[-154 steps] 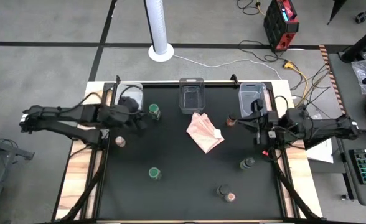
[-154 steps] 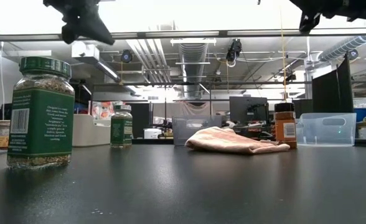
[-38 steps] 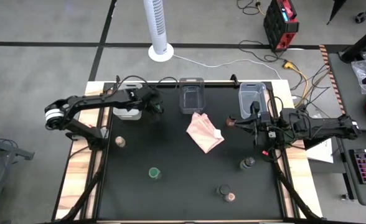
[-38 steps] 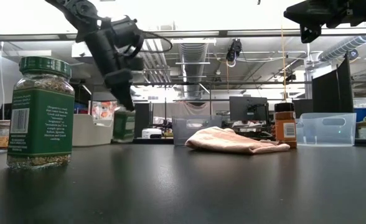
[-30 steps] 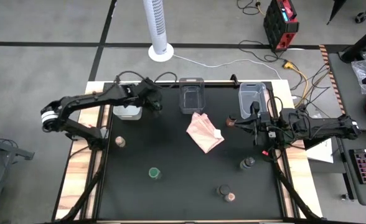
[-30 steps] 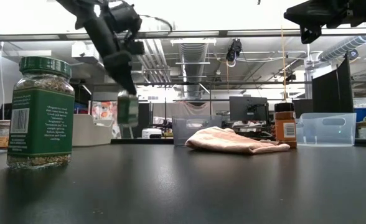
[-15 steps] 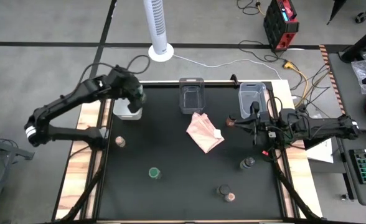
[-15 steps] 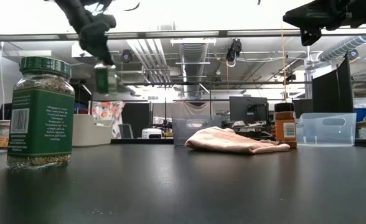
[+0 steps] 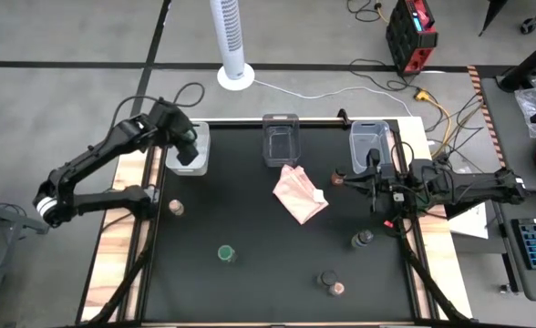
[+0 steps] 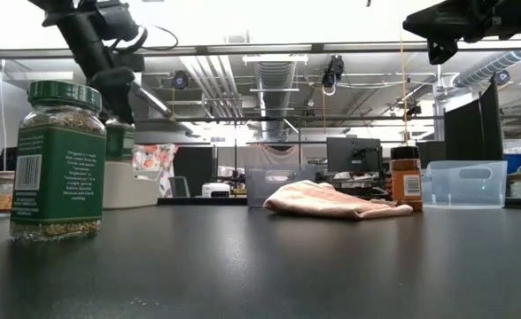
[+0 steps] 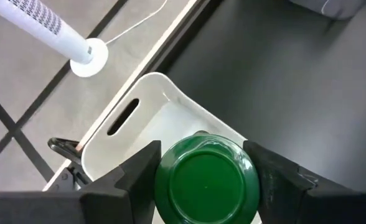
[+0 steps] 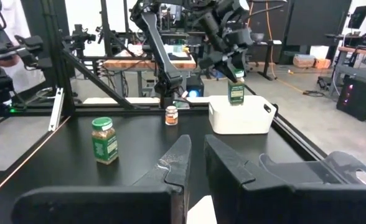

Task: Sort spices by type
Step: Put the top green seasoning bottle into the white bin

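Note:
My left gripper [image 9: 187,141] holds a green-lidded spice jar [image 11: 206,180] over the white far-left bin [image 9: 195,165]. The right wrist view shows that jar [image 12: 236,92] just above the bin [image 12: 240,116]. Another green-lidded jar [image 9: 225,253] stands on the black table, as do a pinkish-lidded jar [image 9: 176,209], a dark-lidded one [image 9: 364,239], a dark and a pinkish one [image 9: 332,283] close together, and a brown one [image 9: 338,178]. My right gripper [image 12: 195,163] waits shut at the table's right edge, holding nothing. My left gripper pinches the green-lidded jar between its two fingers [image 11: 136,174], one on each opposite side at the lid [image 11: 164,183]. The fingers come slanting down from above. The jar hangs roughly upright, lid toward the wrist, clear of the table over the bin's opening.
A clear bin [image 9: 281,138] stands at the far middle and another [image 9: 368,138] at the far right. A pink cloth [image 9: 300,193] lies crumpled near the table's middle. A white pole on a round foot [image 9: 235,76] stands on the floor beyond the far edge.
My left gripper has carried the green-lidded jar toward the table's left edge, clear of the table, from beside the far-left bin to over it. It stays shut on the jar.

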You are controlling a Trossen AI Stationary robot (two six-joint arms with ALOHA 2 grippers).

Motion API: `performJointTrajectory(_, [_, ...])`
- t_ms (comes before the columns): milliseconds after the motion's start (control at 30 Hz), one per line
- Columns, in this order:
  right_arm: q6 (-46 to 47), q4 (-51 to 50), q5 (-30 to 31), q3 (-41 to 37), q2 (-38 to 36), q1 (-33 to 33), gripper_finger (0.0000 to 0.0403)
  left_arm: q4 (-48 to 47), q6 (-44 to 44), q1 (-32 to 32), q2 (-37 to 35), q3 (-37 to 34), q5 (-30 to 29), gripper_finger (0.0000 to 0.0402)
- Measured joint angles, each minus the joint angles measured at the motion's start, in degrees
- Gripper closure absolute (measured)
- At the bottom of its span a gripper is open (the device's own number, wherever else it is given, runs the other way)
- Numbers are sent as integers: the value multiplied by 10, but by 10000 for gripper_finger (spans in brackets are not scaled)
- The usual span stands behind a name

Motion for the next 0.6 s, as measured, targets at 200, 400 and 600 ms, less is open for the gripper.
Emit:
performJointTrajectory(200, [-3,0,0,-1,0,0,364,7,20,0,10,0,1,212])
performJointTrajectory(400, [-3,0,0,-2,0,0,364,12,22,1,28,-1,1,211])
performJointTrajectory(600, [-22,9,0,-11,0,0,364,19,18,1,51,-2,2,211])
